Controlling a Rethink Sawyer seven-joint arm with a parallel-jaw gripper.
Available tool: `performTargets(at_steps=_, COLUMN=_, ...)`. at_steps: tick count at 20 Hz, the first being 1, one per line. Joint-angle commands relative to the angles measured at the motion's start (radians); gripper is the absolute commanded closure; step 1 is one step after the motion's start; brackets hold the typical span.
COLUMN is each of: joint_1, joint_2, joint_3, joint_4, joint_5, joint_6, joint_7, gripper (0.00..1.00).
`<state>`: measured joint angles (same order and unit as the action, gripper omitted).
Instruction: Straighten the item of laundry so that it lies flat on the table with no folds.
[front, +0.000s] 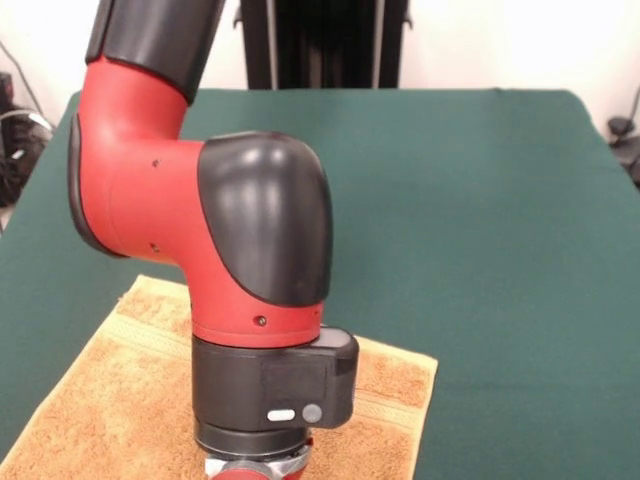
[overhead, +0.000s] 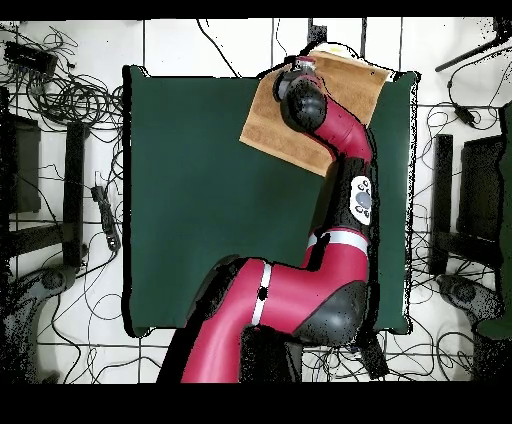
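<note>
Towel (front: 110, 400): orange-tan, on green table (front: 480, 230) at the corner farthest from the robot's base. Visible part lies flat, stripe band showing; remainder hidden under arm (front: 215, 230). Claw: concealed, state cannot be told. Task status: apparently near done; unconfirmed.

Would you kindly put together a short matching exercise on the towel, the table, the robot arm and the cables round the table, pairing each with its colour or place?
Things:
1. towel
2. table
3. robot arm
4. cables

Descriptions:
A. covered in plain dark green cloth
B. red with black sections, reaching over the towel
C. orange-tan, lying at one corner region of the table
D. strewn on the light floor beside the table

Pairs: 1-C, 2-A, 3-B, 4-D

The end effector itself is hidden below the arm's wrist in both views.
</note>
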<state>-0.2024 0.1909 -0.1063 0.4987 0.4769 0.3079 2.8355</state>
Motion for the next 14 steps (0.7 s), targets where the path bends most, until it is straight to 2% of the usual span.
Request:
performTargets(at_steps=1, joint_1=0.044, joint_2=0.077, joint_3=0.065, joint_4=0.082, joint_5=-0.032, joint_6=0.003, joint_7=0.034, gripper=1.0)
performTargets(at_steps=2, joint_1=0.044, joint_2=0.077, joint_3=0.061, joint_4=0.081, joint_5=-0.033, joint_6=0.012, joint_7=0.025, gripper=0.0)
performTargets(at_steps=5, joint_1=0.052, joint_2=0.082, joint_3=0.027, joint_4=0.071, joint_5=-0.029, joint_6=0.038, joint_7=0.044, gripper=0.0)
performTargets(at_steps=14, joint_1=0.05, joint_2=0.082, joint_3=0.017, joint_4=0.064, joint_5=-0.02, joint_6=0.061, joint_7=0.055, gripper=0.0)
